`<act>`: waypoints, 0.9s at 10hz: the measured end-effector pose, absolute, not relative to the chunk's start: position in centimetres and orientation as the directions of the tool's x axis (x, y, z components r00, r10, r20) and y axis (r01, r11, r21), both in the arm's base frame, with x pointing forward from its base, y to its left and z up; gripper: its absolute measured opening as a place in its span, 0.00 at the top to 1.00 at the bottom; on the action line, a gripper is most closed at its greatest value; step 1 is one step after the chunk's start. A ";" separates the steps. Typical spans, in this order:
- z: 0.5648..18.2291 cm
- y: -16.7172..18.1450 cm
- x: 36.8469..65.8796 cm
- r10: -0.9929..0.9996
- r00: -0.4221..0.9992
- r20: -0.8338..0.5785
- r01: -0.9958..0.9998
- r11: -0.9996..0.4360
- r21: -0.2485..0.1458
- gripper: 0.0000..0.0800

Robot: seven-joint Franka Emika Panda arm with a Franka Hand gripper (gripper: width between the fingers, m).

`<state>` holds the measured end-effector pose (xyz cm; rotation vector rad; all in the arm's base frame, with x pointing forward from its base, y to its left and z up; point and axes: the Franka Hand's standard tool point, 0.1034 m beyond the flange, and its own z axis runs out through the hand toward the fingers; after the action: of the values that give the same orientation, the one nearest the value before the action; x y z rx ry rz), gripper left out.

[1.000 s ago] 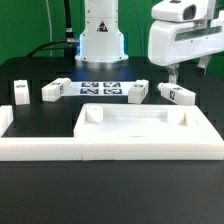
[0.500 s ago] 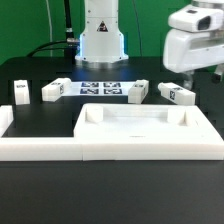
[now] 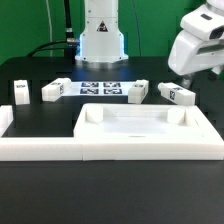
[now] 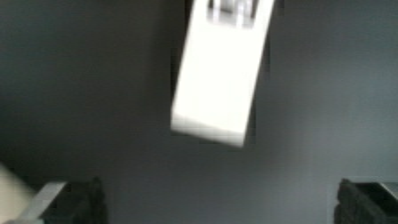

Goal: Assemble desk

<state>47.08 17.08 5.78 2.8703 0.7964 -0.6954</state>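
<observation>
The desk top (image 3: 140, 126), a shallow white tray with a raised rim, lies in the middle of the black table. Four short white legs with tags lie behind it: two at the exterior view's left (image 3: 21, 93) (image 3: 56, 89), one behind the middle (image 3: 139, 92) and one at the right (image 3: 179, 95). My gripper (image 3: 186, 77) hangs in the air above and just behind the right-hand leg. In the wrist view, the gripper (image 4: 221, 205) is open and empty, its fingertips (image 4: 71, 200) far apart. A blurred white leg (image 4: 222, 75) lies on the table beyond them.
The marker board (image 3: 100, 89) lies flat behind the tray, in front of the robot base (image 3: 100, 40). A long low white border rail (image 3: 40, 148) runs along the front and turns back at the exterior view's left.
The arm has moved toward the exterior view's right and tilted, so the gripper now hangs over the right-hand leg. The parts on the table have not moved.
</observation>
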 end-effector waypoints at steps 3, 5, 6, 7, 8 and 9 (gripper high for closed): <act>4.2 16.3 46.2 0.419 0.660 -0.623 0.486 -0.871 -0.071 0.19; 4.1 16.5 46.5 0.418 0.652 -0.632 0.486 -0.871 -0.075 0.19; 4.1 16.5 46.5 0.418 0.652 -0.633 0.486 -0.871 -0.075 0.19; 4.0 16.5 46.5 0.417 0.650 -0.635 0.485 -0.871 -0.075 0.19; 3.5 16.0 45.7 0.380 0.626 -0.681 0.465 -0.883 -0.066 0.19; 2.7 16.0 45.7 0.334 0.607 -0.721 0.437 -0.898 -0.049 0.19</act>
<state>45.65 15.97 2.66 2.6959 0.6502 -1.1681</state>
